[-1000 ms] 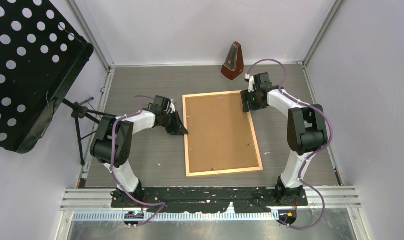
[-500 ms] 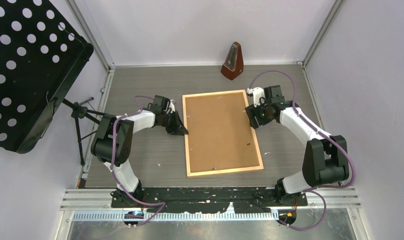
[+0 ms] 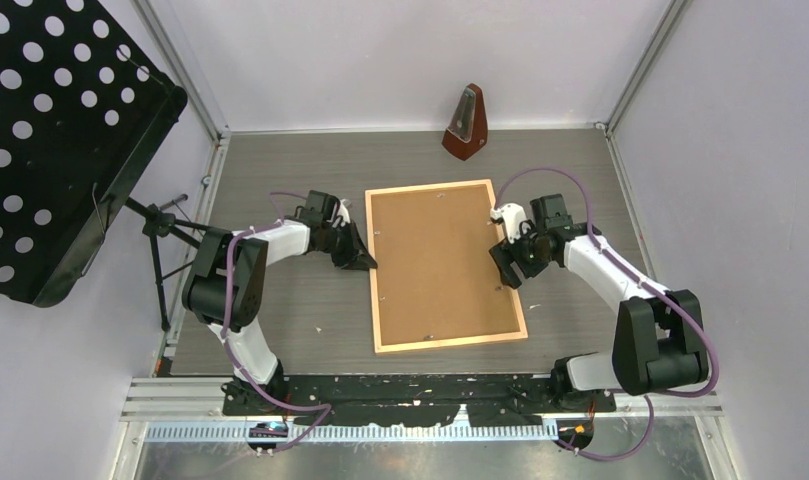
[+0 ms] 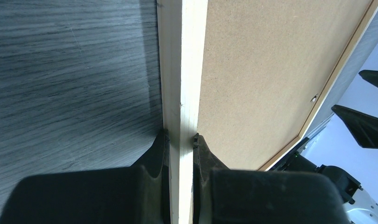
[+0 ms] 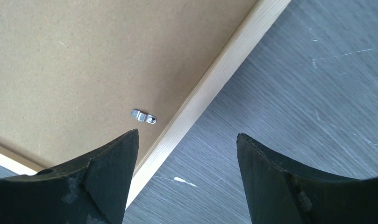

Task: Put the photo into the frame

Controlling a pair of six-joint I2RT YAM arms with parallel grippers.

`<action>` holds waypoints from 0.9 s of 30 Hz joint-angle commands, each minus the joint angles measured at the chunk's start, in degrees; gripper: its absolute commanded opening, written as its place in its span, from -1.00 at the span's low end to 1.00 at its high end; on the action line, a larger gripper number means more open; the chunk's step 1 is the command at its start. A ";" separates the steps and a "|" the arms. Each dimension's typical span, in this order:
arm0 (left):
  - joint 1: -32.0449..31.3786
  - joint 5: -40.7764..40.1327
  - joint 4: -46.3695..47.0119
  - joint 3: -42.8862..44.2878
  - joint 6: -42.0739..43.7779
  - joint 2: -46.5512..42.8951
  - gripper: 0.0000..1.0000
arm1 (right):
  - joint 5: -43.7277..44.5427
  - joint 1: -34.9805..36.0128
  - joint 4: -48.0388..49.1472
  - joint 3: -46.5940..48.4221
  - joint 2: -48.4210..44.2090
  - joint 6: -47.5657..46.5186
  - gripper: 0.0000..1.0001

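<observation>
The light-wood frame (image 3: 450, 342) lies flat on the grey table with a brown backing board (image 3: 440, 262) filling it. The photo is hidden. My left gripper (image 3: 365, 262) is shut on the frame's left rail (image 4: 182, 70), one finger outside on the table side, the other on the board side. My right gripper (image 3: 508, 268) hovers open over the frame's right rail (image 5: 224, 65), nothing between its fingers; one fingertip (image 5: 126, 140) is above the board near a small metal turn clip (image 5: 143, 116), the other above the table.
A brown metronome (image 3: 467, 122) stands at the back past the frame's far edge. A black perforated music stand (image 3: 50, 130) with tripod legs (image 3: 160, 225) fills the left side. Walls enclose the table on three sides.
My right gripper has moved from the frame's far right corner toward me along the right rail and opened wider. The left gripper and the frame have not moved.
</observation>
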 commanded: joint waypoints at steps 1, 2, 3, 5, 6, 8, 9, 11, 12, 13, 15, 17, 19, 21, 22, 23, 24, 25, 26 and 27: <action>-0.14 -4.56 -2.73 -3.00 0.91 4.88 -1.00 | -3.06 -0.09 1.79 -1.34 -2.58 -1.94 0.66; -0.14 -4.53 -2.60 -3.01 0.91 4.93 -1.00 | -3.05 -0.08 1.88 -1.42 -2.56 -2.13 0.67; -0.14 -4.53 -2.61 -3.03 0.91 4.99 -1.00 | -2.99 -0.07 1.99 -1.54 -2.39 -2.26 0.67; -0.06 -4.34 -2.55 -2.98 0.91 5.11 -1.00 | -3.19 0.00 1.83 -1.61 -1.83 -2.61 0.67; -0.06 -4.33 -2.55 -3.00 0.87 5.17 -1.00 | -3.25 -0.05 1.81 -1.64 -1.37 -2.82 0.67; -0.06 -4.20 -2.59 -2.98 0.91 5.04 -1.00 | -3.64 -0.07 1.95 -1.78 -0.64 -3.14 0.66; -0.03 -4.27 -2.57 -2.98 0.91 5.02 -1.00 | -3.79 -0.07 2.01 -1.83 -0.40 -3.25 0.65; 0.03 -4.27 -2.59 -3.02 0.91 5.04 -1.00 | -3.88 -0.11 2.17 -1.77 0.37 -3.52 0.63; 0.03 -4.25 -2.55 -3.08 0.91 5.03 -1.00 | -3.95 -0.09 2.24 -1.76 0.74 -3.57 0.62; 0.03 -4.27 -2.55 -3.11 0.90 5.07 -1.00 | -4.18 -0.10 2.39 -1.83 0.90 -3.61 0.62; 0.12 -4.15 -2.52 -3.01 0.82 5.11 -1.00 | -4.27 -0.01 2.50 -1.78 1.49 -3.70 0.60; 0.20 -4.17 -2.47 -3.06 0.82 5.10 -1.00 | -4.35 0.16 2.52 -1.68 2.00 -3.83 0.58; 0.28 -4.18 -2.47 -3.07 0.82 5.05 -1.00 | -4.18 0.63 2.50 -1.65 2.11 -4.11 0.57; 0.34 -4.09 -2.46 -3.06 0.82 5.12 -1.00 | -3.22 1.44 2.28 -1.72 2.36 -4.64 0.56; 0.38 -4.07 -2.46 -3.09 0.82 5.11 -1.00 | -2.81 1.61 2.29 -1.78 2.49 -4.75 0.56; 0.38 -4.08 -2.49 -3.02 0.78 5.18 -1.00 | -2.67 1.91 2.30 -1.79 2.54 -4.94 0.56; 0.38 -3.99 -2.44 -3.10 0.79 5.26 -1.00 | -2.43 2.02 2.49 -1.72 2.59 -4.99 0.56; 0.38 -3.98 -2.35 -3.05 0.75 5.40 -1.00 | -2.35 2.28 2.54 -1.70 2.79 -5.02 0.56; 0.38 -4.00 -2.41 -3.06 0.74 5.37 -1.00 | -2.17 2.33 2.51 -1.63 2.85 -5.07 0.56; 0.38 -3.94 -2.41 -3.11 0.74 5.36 -1.00 | -2.13 2.66 2.50 -1.65 3.07 -5.17 0.56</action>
